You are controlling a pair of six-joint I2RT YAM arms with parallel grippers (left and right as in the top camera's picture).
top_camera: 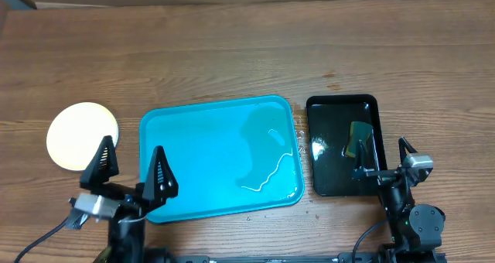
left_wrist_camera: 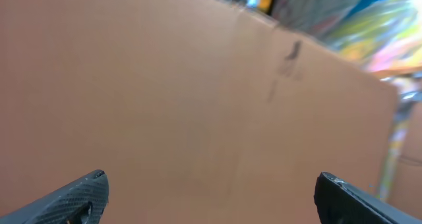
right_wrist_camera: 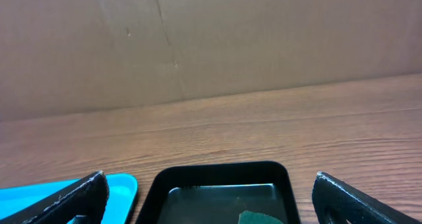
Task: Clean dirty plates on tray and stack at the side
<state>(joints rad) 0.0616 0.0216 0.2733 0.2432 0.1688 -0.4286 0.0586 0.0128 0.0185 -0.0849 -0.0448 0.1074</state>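
Note:
The turquoise tray (top_camera: 219,155) lies in the middle of the table with nothing on it but a thin wet streak; its corner shows in the right wrist view (right_wrist_camera: 122,184). A pale plate stack (top_camera: 82,135) sits on the table left of the tray; I cannot tell how many plates are in it. My left gripper (top_camera: 130,168) is open and empty, near the tray's front left corner, raised; the left wrist view (left_wrist_camera: 211,197) shows mostly a brown board. My right gripper (top_camera: 385,161) is open and empty at the front right of the black tray; it also shows in the right wrist view (right_wrist_camera: 211,197).
A small glossy black tray (top_camera: 343,145) stands right of the turquoise tray, with a green sponge (top_camera: 358,139) in it; both show in the right wrist view, tray (right_wrist_camera: 217,178) and sponge (right_wrist_camera: 260,217). A cardboard wall (right_wrist_camera: 211,39) stands along the table's far edge.

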